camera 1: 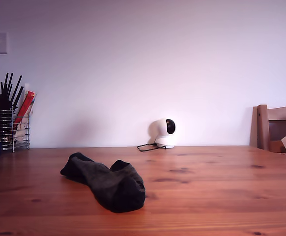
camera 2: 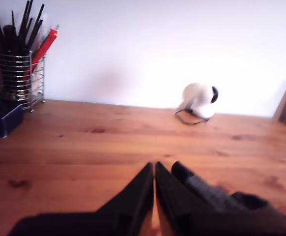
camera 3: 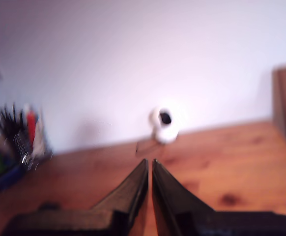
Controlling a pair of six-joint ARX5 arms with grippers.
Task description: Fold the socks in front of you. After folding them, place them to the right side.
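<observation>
socks (camera 1: 106,182) bunched on desk (camera 1: 216,187), toward its near edge, long axis slanting back | my first tool (camera 2: 154,169) jaws pressed together, empty, socks just beside its tip, nearer | my second tool (camera 3: 150,167) jaws together, empty, socks outside its view

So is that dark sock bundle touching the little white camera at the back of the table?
Apart. The exterior view shows the socks lying near the front, with a wide stretch of bare table between them and the white camera.
</observation>
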